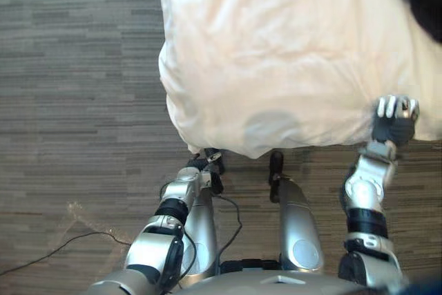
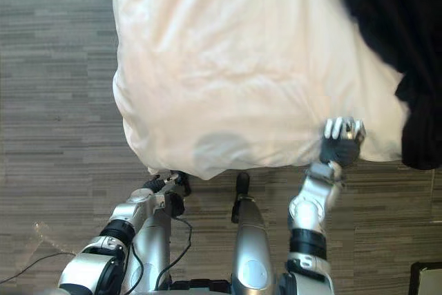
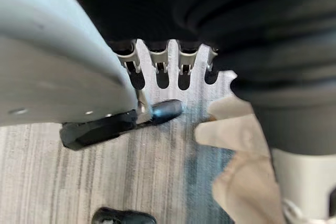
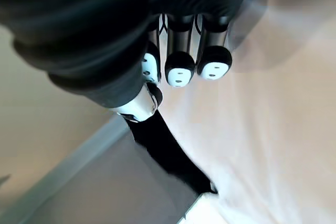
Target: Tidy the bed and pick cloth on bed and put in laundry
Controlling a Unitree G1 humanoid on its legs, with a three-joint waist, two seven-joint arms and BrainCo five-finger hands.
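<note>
At the near edge of the duvet I am holding my right hand loose and empty, left hand hanging slack below, the black cloth lying uncollected on its far right.

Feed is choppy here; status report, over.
Left hand open, low by duvet corner. Right hand open at duvet's near edge. Black cloth on bed, far right, untouched. Nothing lies between.
</note>
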